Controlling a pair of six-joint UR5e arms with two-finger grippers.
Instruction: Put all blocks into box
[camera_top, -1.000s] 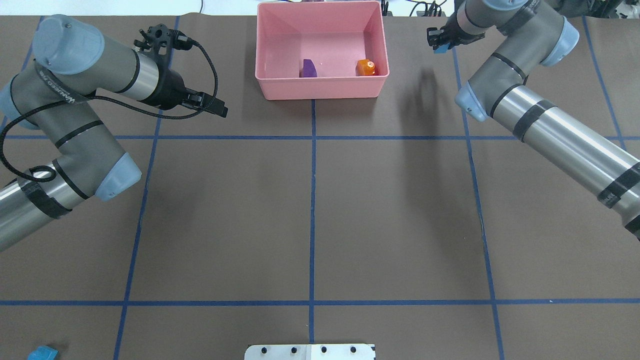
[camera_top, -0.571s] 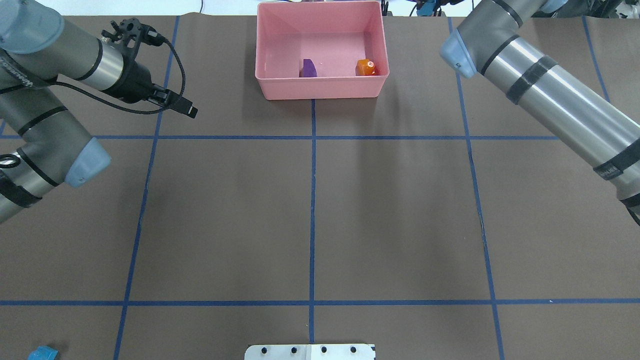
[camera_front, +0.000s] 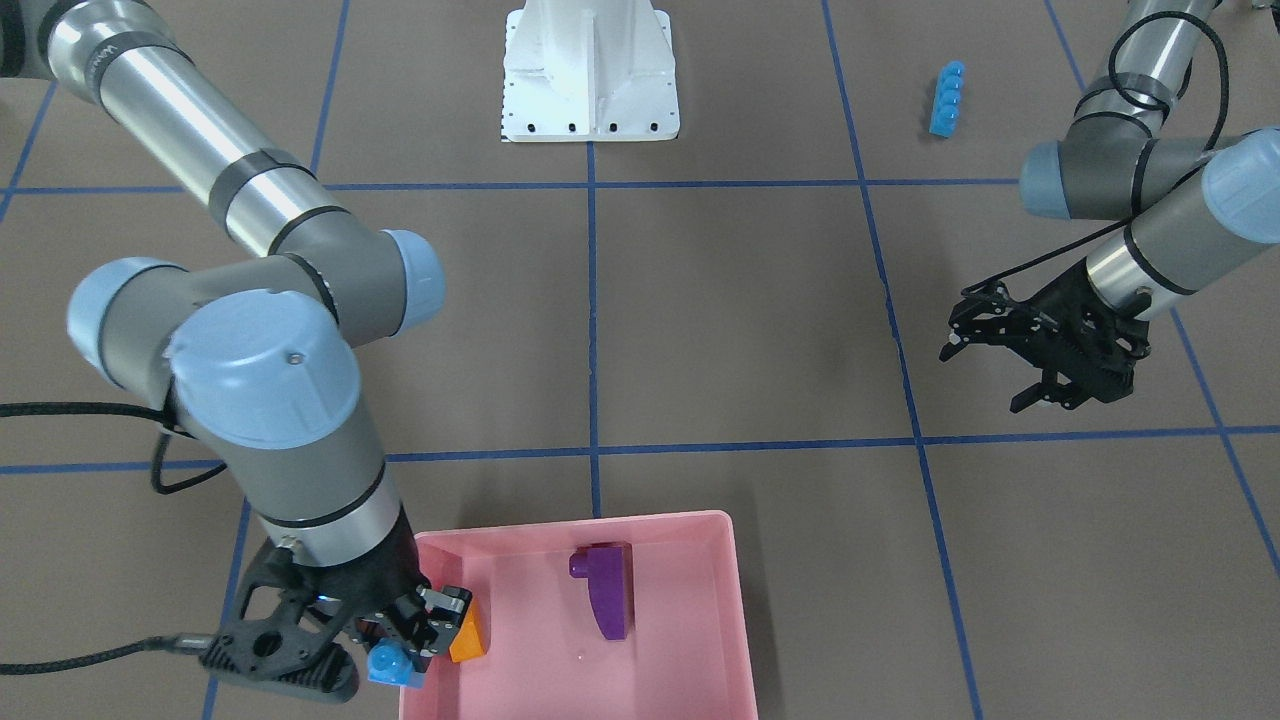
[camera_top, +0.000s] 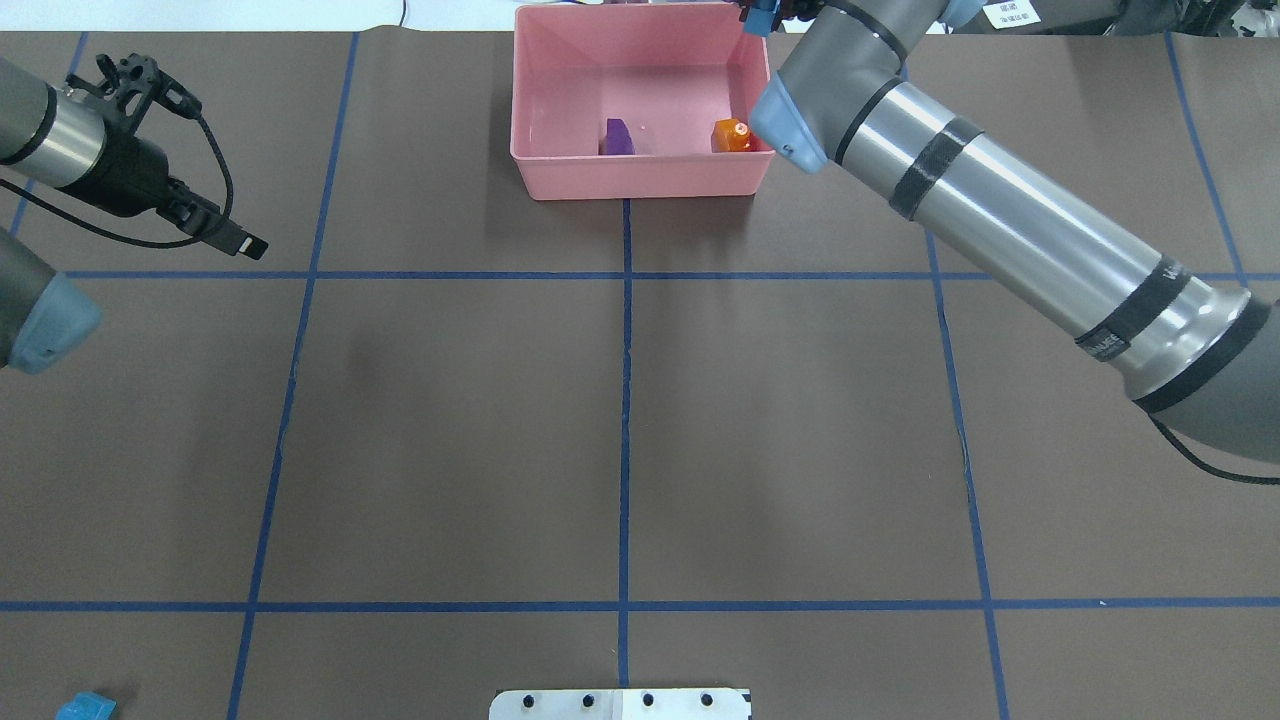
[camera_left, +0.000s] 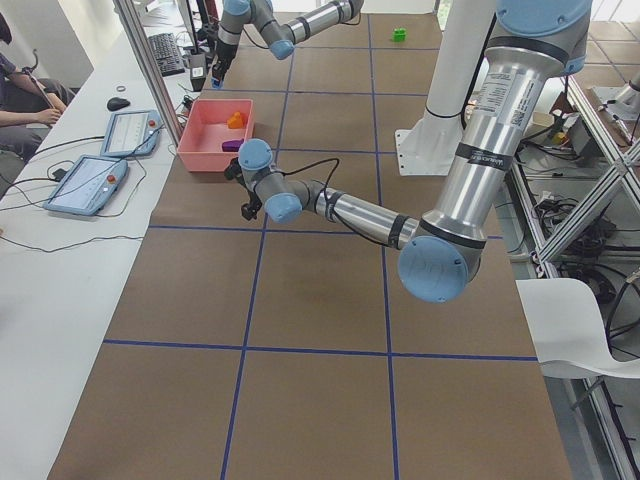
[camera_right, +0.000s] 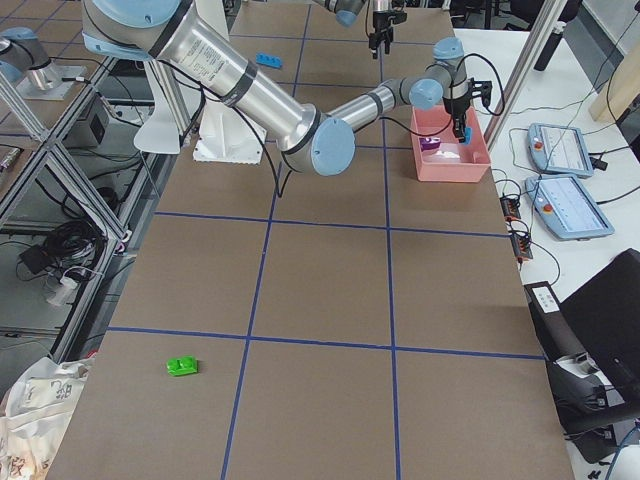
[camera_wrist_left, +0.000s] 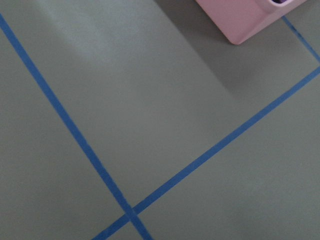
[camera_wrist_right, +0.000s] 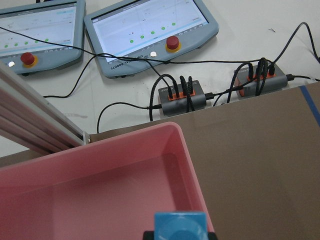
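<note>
Blue block (camera_front: 391, 663) between right jaws

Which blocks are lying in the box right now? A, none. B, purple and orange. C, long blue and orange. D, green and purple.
B: the purple block and orange block rest on the floor of the box, while the small blue block is held in the right gripper at the box's rim.

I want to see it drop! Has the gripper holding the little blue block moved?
Yes. The right gripper with the small blue block moved left, reaching the pink box corner.
</note>
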